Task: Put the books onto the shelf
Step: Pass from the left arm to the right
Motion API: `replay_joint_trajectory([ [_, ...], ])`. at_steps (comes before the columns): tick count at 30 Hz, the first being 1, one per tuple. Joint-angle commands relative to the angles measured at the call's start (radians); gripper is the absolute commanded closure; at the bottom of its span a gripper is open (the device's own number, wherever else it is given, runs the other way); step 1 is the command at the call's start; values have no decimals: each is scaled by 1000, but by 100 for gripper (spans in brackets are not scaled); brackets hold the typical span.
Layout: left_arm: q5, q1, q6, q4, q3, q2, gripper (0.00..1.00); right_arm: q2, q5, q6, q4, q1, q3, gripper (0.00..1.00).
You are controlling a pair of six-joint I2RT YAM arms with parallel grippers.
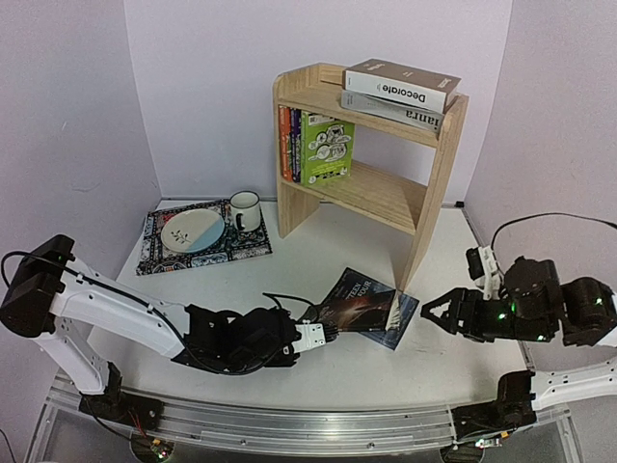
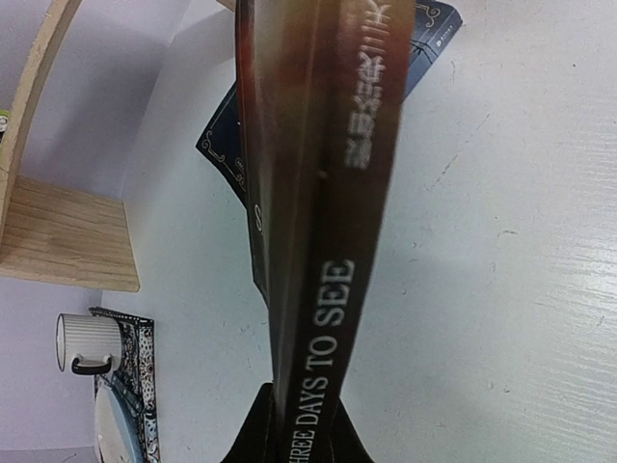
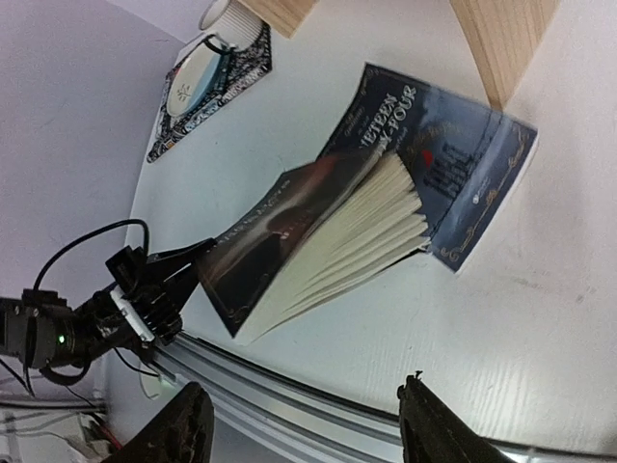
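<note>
My left gripper [image 1: 323, 335] [image 2: 299, 453] is shut on the spine end of the dark "Three Days to See" book [image 1: 359, 301] [image 2: 328, 280] [image 3: 280, 231]. The book is tilted up, its pages fanning open. Its far end rests on the dark blue "Nineteen Eighty-Four" book [image 1: 402, 323] [image 3: 477, 178], which lies flat by the foot of the shelf [image 1: 429, 193] [image 3: 501, 34]. My right gripper [image 1: 431, 312] [image 3: 304, 424] stands open and empty just right of both books. On the shelf top lie "Decorate" [image 1: 400, 84] and a grey book [image 1: 390, 109]. Cartoon paperbacks [image 1: 318, 145] stand on the lower tier.
A patterned placemat [image 1: 159, 253] at the back left carries a plate [image 1: 193, 230] and a white mug [image 1: 244, 209] [image 2: 87, 338]. A metal rail [image 1: 289, 420] runs along the table's near edge. Walls close in behind and beside the shelf.
</note>
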Motion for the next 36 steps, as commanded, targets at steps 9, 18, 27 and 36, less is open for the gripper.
replay_joint_trajectory([
  [9,33,3,-97,-316,180,-121,100,268,-263,-704,-73,-1,238,36],
  [18,60,3,-156,-423,149,-251,100,281,-282,-911,196,0,138,34],
  [27,181,5,-166,-459,138,-372,100,347,-415,-1066,351,0,105,32],
  [36,220,5,-146,-512,167,-395,100,369,-402,-1140,360,1,122,30],
])
